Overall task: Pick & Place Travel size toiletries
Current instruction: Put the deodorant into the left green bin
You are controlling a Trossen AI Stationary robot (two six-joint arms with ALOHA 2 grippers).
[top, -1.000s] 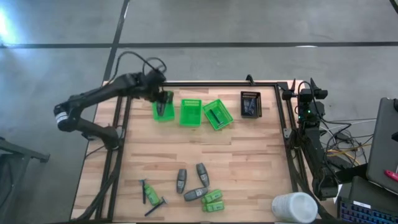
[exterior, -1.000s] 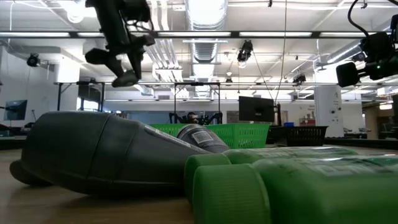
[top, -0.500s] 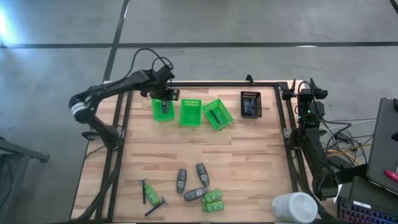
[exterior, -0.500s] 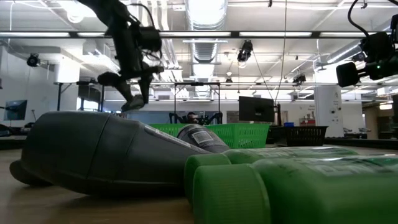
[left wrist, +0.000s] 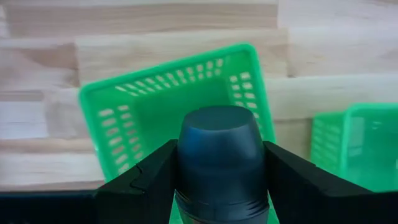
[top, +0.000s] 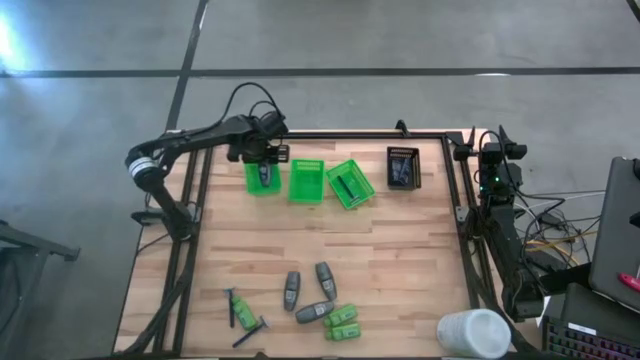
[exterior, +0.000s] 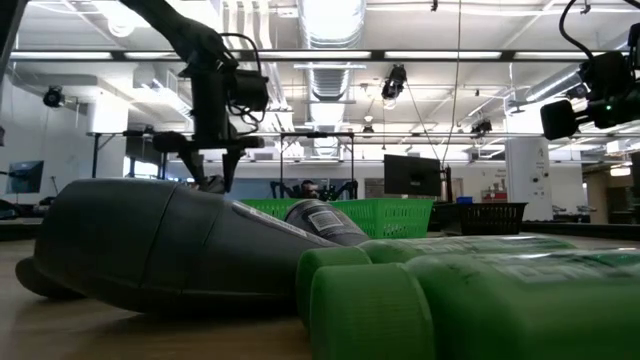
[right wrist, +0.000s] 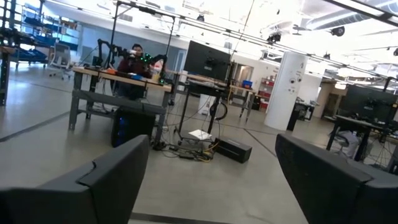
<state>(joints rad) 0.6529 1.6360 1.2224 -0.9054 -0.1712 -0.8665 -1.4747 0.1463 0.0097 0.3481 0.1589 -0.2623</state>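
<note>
My left gripper (top: 263, 163) hangs at the table's far left over the leftmost green mesh basket (left wrist: 134, 115), shut on a dark grey oblong tube (left wrist: 219, 149). Near the front edge lie more toiletries: grey tubes (top: 292, 288), green little bottles (top: 342, 322) and black-and-green razor sticks (top: 240, 315), each flat on its side on the wood. My right gripper (right wrist: 211, 180) waits open at the table's right edge, pointing level into the room, with nothing between its fingers. My left gripper pinches the grey tube by its two opposite sides (left wrist: 186, 171) between its two fingers (left wrist: 146, 183). The fingers come from above, pointing steeply down, and the tube runs along them. Its rounded end (left wrist: 217, 121) points down into the basket's opening, lifted clear.
Two more green baskets (top: 307, 181) (top: 350, 184) and a black basket (top: 403, 167) stand in a row along the far edge. A big white cylinder (top: 473, 333) lies at the near right corner. Bare wood stretches between the baskets and the front items.
My left gripper has sunk toward the leftmost green basket with the grey tube still in its fingers, tipping steeper and rolling a little. The arm's elbow has swung toward the table. My right arm has kept still.
</note>
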